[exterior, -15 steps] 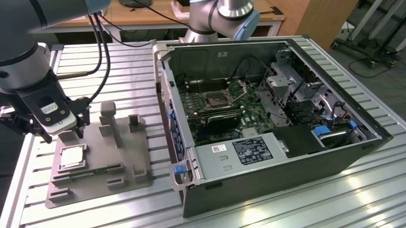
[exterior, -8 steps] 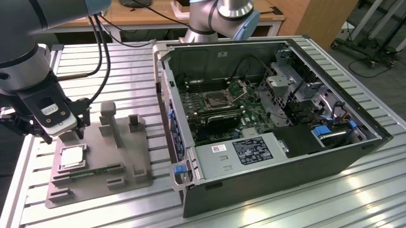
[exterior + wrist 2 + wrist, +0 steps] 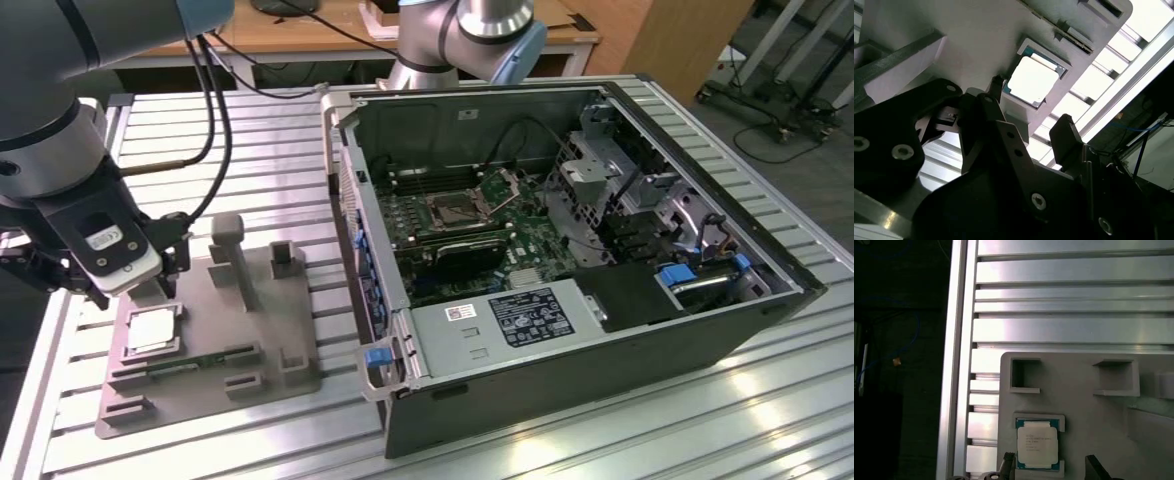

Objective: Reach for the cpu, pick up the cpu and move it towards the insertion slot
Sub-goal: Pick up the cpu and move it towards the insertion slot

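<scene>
Arm links (image 3: 54, 130) of the robot are seen at the exterior view's left edge. The tool (image 3: 140, 295) is carried low over the left part of a grey plastic fixture (image 3: 274, 345), which is laid on the ribbed aluminium desk (image 3: 267, 150). The tool's fingers (image 3: 1066, 130) are spread apart and nothing is gripped between them. In both wrist views the two dark tips are seen on opposite sides of the cpu (image 3: 1033, 80); whether it is touched cannot be made out. The cpu (image 3: 151, 330) is seated flat in a square recess of the fixture, silvery top upward. In the first wrist view a thin green border is shown around the cpu (image 3: 1037, 444). Beside it, toward the exterior view's bottom edge, a narrow green memory stick (image 3: 203, 362) is lodged in another recess. To the right, well apart from the fixture, an open computer case (image 3: 561, 375) is laid on its side. Inside it the insertion slot (image 3: 451, 210) is found on the motherboard, its dark centre exposed and its hinged metal frame (image 3: 507, 188) tipped up.
</scene>
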Motion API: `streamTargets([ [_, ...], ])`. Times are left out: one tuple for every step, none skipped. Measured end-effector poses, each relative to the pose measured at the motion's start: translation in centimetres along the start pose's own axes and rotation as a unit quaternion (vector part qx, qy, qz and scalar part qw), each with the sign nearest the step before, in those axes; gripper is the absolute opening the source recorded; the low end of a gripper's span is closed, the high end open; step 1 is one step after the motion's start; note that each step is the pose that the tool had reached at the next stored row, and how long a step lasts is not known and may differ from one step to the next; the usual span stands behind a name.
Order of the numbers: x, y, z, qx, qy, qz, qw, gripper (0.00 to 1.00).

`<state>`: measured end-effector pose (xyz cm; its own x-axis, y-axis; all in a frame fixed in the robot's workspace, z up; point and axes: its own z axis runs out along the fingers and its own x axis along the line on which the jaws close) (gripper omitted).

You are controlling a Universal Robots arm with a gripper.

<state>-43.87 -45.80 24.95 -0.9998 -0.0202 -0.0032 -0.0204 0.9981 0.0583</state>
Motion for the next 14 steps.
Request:
streamTargets([
  [0.0,-0.08,0.01,0.0,0.0,0.0,1.0,0.65],
  [0.0,-0.15,0.02,0.0,0.0001,0.0,1.0,0.65],
  [0.01,-0.18,0.03,0.0,0.0,0.0,1.0,0.65],
  [0.01,-0.18,0.03,0.0,0.0,0.0,1.0,0.65],
  [0.0,-0.18,0.03,0.0,0.0,0.0,1.0,0.65],
  [0.01,-0.19,0.04,0.0,0.0,0.0,1.0,0.65],
  [0.01,-0.19,0.06,0.0,0.0,0.0,1.0,0.65],
  [0.0,-0.2,0.07,0.0,0.0,0.0,1.0,0.65],
  [0.0,-0.2,0.09,0.0,0.0,0.0,1.0,0.65],
  [0.01,-0.2,0.11,0.0,0.0,0.0,1.0,0.65],
  [0.0,-0.2,0.13,0.0,0.0,0.0,1.0,0.65],
  [0.01,-0.2,0.15,0.0,0.0,0.0,1.0,0.65],
  [0.01,-0.2,0.19,0.0,0.0,0.0,1.0,0.65],
  [0.01,-0.21,0.24,0.0,0.0,0.0,1.0,0.65],
])
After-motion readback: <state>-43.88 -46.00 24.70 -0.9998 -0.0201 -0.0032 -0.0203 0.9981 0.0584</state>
